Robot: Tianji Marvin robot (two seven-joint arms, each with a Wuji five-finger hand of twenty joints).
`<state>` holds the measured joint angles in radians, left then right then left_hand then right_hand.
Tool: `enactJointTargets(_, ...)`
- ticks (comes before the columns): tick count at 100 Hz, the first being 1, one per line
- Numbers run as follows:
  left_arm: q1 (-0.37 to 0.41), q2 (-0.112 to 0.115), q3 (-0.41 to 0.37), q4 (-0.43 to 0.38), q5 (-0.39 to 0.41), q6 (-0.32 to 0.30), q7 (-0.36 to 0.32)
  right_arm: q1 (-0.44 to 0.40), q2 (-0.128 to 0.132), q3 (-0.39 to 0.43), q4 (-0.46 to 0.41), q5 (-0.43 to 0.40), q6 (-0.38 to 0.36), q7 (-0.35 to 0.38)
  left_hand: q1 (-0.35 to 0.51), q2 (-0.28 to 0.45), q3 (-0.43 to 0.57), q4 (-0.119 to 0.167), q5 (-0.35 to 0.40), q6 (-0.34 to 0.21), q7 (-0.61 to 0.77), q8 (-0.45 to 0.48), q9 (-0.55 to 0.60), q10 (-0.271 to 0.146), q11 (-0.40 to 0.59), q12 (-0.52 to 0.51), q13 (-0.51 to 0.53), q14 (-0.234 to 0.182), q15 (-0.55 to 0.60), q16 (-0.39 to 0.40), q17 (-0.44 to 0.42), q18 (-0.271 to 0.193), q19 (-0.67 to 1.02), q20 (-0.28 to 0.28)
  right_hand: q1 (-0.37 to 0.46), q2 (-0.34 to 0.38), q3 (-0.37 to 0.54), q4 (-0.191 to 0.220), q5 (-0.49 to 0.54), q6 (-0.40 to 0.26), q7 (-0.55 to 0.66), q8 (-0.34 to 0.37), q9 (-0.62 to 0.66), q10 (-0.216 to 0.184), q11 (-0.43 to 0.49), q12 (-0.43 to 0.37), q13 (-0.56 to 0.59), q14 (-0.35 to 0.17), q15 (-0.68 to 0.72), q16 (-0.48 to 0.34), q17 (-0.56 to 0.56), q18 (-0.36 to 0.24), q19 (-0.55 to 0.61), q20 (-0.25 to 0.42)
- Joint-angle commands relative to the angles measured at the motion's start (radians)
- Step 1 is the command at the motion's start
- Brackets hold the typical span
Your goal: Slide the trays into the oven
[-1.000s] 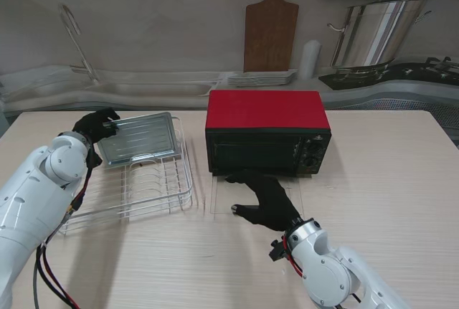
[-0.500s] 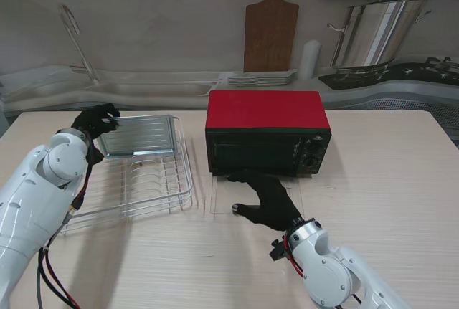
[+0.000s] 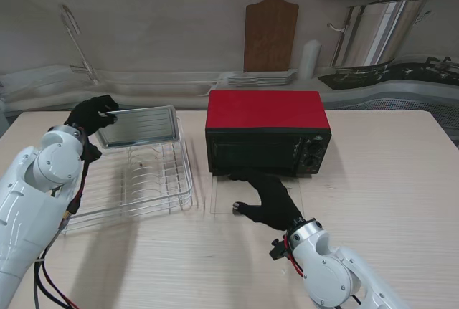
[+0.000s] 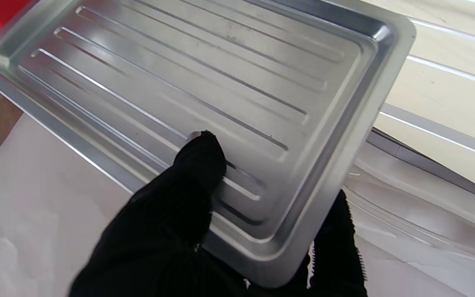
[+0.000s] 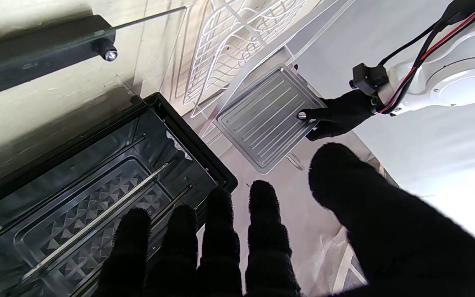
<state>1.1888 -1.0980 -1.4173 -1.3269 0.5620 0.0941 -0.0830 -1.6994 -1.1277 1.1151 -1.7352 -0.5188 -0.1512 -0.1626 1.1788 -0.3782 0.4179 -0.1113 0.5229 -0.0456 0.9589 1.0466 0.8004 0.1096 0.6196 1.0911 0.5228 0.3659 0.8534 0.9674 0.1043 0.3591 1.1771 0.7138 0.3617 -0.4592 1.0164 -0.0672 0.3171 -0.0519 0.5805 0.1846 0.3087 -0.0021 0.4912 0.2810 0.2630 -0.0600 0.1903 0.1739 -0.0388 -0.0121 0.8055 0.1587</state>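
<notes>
- My left hand [image 3: 92,113] is clamped on the long edge of the tray [image 3: 138,125] near a corner, thumb on the ribbed face and fingers under the rim, holding it over the far end of the wire rack [image 3: 147,180]
- From that hand the tray's long axis runs toward 3 o'clock, pointing at the oven's [image 3: 267,131] red side, not its mouth
- The oven opening faces me, its glass door [image 3: 222,196] folded down flat; the tray must come round toward 5 o'clock first, I judge
- My right hand [image 3: 269,200] hovers above the door, fingers spread, holding nothing; it is nearer the mouth
- In the right wrist view no tray seems to sit inside yet
</notes>
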Motion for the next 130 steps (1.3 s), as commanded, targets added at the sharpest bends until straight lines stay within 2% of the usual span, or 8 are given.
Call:
enactJointTargets(1, 0.024, 0.006, -0.013, -0.041, 0.001, 0.006, -0.028, -0.011, -0.009, -0.001, -0.007, 0.001, -0.004, 0.011, 0.111, 0.110, 0.125, 0.057, 0.092, -0.060, 0.225, 0.161, 0.066, 0.016, 0.187, 0.072, 0.040, 0.038, 0.054, 0.031, -0.002, 0.025, 0.060, 0.026, -0.019, 0.009, -0.021, 0.032, -0.002, 0.005, 0.001, -0.014, 0.006, -0.013, 0.008, -0.006, -0.033, -0.036, -0.010, -0.007, -0.001, -0.043, 0.011, 0.004)
enactJointTargets(40, 0.224, 0.013, -0.110, -0.315, 0.002, -0.015, -0.066, -0.031, -0.016, 0.015, -0.022, 0.019, -0.006, -0.013, 0.106, 0.104, 0.131, 0.061, 0.093, -0.060, 0.220, 0.176, 0.068, 0.018, 0.185, 0.072, 0.042, 0.038, 0.053, 0.033, 0.000, 0.024, 0.061, 0.027, 0.016, 0.003, 0.016, 0.047, -0.002, 0.002, 0.004, -0.012, 0.007, -0.012, 0.012, -0.004, -0.023, -0.031, 0.000, -0.002, 0.011, -0.040, 0.028, 0.014)
enactJointTargets(64, 0.371, 0.010, -0.151, -0.492, -0.012, -0.026, -0.070, -0.041, -0.024, 0.019, -0.023, 0.042, 0.002, -0.036, 0.096, 0.081, 0.151, 0.061, 0.094, -0.056, 0.212, 0.179, 0.086, 0.024, 0.177, 0.068, 0.066, 0.042, 0.054, 0.029, 0.019, 0.038, 0.067, 0.030, 0.073, 0.003, 0.053, 0.054, -0.002, -0.003, 0.012, -0.007, 0.008, -0.014, 0.019, -0.001, -0.018, -0.030, 0.006, 0.001, 0.015, -0.043, 0.040, 0.022)
enactJointTargets(81, 0.454, 0.013, -0.165, -0.599, -0.023, -0.040, -0.095, -0.041, -0.032, 0.012, -0.018, 0.066, 0.008, -0.056, 0.071, 0.064, 0.193, 0.057, 0.096, -0.052, 0.203, 0.178, 0.098, 0.027, 0.174, 0.067, 0.080, 0.043, 0.058, 0.027, 0.032, 0.046, 0.072, 0.031, 0.062, -0.013, 0.052, 0.048, -0.021, 0.005, 0.016, -0.005, 0.004, -0.008, 0.028, 0.003, -0.011, -0.022, 0.013, 0.005, 0.026, -0.036, 0.053, 0.030)
enactJointTargets(94, 0.493, 0.012, -0.157, -0.653, -0.028, -0.051, -0.095, -0.040, -0.040, 0.006, -0.009, 0.095, 0.012, -0.076, 0.055, 0.054, 0.217, 0.051, 0.097, -0.046, 0.188, 0.167, 0.109, 0.032, 0.168, 0.065, 0.093, 0.046, 0.064, 0.022, 0.045, 0.053, 0.077, 0.033, 0.039, -0.042, 0.060, 0.040, -0.062, 0.026, 0.032, 0.000, -0.018, 0.011, 0.053, 0.013, 0.007, 0.014, 0.040, 0.020, 0.064, -0.010, 0.096, 0.054)
enactJointTargets(106, 0.512, 0.013, -0.140, -0.686, -0.037, -0.051, -0.103, -0.037, -0.049, 0.000, 0.002, 0.121, 0.016, -0.097, 0.051, 0.048, 0.222, 0.048, 0.092, -0.042, 0.183, 0.160, 0.114, 0.034, 0.166, 0.064, 0.102, 0.044, 0.069, 0.019, 0.055, 0.059, 0.082, 0.035, 0.020, -0.093, 0.081, 0.023, -0.113, 0.061, 0.074, 0.008, -0.048, 0.043, 0.130, 0.040, 0.025, 0.066, 0.102, 0.054, 0.118, 0.027, 0.171, 0.104)
enactJointTargets(115, 0.516, 0.014, -0.122, -0.698, -0.043, -0.047, -0.109, -0.037, -0.055, -0.003, 0.012, 0.137, 0.011, -0.115, 0.047, 0.046, 0.226, 0.048, 0.092, -0.038, 0.181, 0.155, 0.118, 0.037, 0.164, 0.063, 0.106, 0.046, 0.072, 0.017, 0.059, 0.064, 0.084, 0.036, 0.010, -0.128, 0.093, 0.013, -0.131, 0.077, 0.094, 0.012, -0.064, 0.051, 0.165, 0.051, 0.035, 0.076, 0.139, 0.073, 0.147, 0.052, 0.205, 0.126)
enactJointTargets(130, 0.503, 0.019, -0.089, -0.703, -0.063, -0.041, -0.136, -0.039, -0.060, -0.008, 0.029, 0.163, -0.013, -0.125, 0.043, 0.045, 0.232, 0.047, 0.088, -0.036, 0.179, 0.148, 0.121, 0.041, 0.163, 0.063, 0.111, 0.046, 0.077, 0.014, 0.066, 0.069, 0.087, 0.038, 0.031, -0.126, 0.029, -0.006, -0.160, 0.085, 0.117, 0.020, -0.091, 0.052, 0.195, 0.057, 0.030, 0.073, 0.151, 0.080, 0.155, 0.057, 0.204, 0.133)
